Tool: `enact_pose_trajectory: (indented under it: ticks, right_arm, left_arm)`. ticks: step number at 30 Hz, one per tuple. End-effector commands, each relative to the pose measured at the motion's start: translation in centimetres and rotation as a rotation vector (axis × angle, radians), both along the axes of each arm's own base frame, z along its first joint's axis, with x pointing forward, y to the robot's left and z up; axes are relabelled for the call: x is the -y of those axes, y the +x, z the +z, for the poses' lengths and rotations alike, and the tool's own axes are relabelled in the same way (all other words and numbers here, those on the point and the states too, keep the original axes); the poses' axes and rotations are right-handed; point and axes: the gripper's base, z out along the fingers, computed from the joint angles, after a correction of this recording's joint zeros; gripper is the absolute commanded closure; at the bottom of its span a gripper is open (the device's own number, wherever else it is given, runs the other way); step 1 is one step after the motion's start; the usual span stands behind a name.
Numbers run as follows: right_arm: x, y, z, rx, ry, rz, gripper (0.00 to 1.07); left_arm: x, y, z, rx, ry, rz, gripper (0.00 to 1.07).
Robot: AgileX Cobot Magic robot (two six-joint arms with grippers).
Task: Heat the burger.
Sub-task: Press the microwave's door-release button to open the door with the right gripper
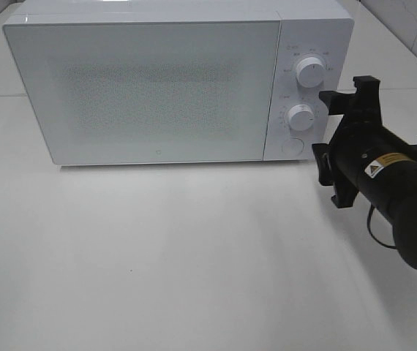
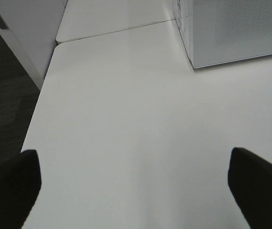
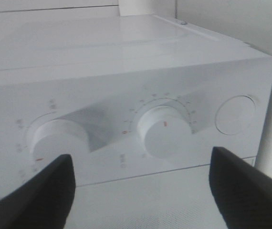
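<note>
The burger is not visible in any view. The white microwave (image 1: 157,88) stands at the back of the table with its frosted door shut, and nothing shows through the door. My right gripper (image 1: 320,123) is open, turned on its side and close in front of the control panel, level with the lower knob (image 1: 301,117). In the right wrist view the gripper (image 3: 143,191) faces the lower knob (image 3: 163,131), with the upper knob (image 3: 59,138) beside it. My left gripper (image 2: 136,191) is open and empty above the bare table.
A round button (image 1: 292,146) sits below the knobs and also shows in the right wrist view (image 3: 235,114). The white table (image 1: 194,256) extends in front of the microwave. The table's left edge (image 2: 36,119) drops to a dark floor.
</note>
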Motion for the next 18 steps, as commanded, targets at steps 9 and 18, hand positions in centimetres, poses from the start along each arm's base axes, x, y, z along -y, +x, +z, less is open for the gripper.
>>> enact_pose_trajectory:
  ticks: [9, 18]
  right_arm:
    - [2.1, -5.3, 7.5, 0.314, -0.668, 0.153, 0.31]
    - [1.6, -7.5, 10.0, 0.185, -1.060, 0.491, 0.31]
  left_arm:
    - [0.0, -0.3, 0.0, 0.031, -0.001, 0.005, 0.06]
    - [0.0, -0.3, 0.0, 0.031, -0.001, 0.005, 0.06]
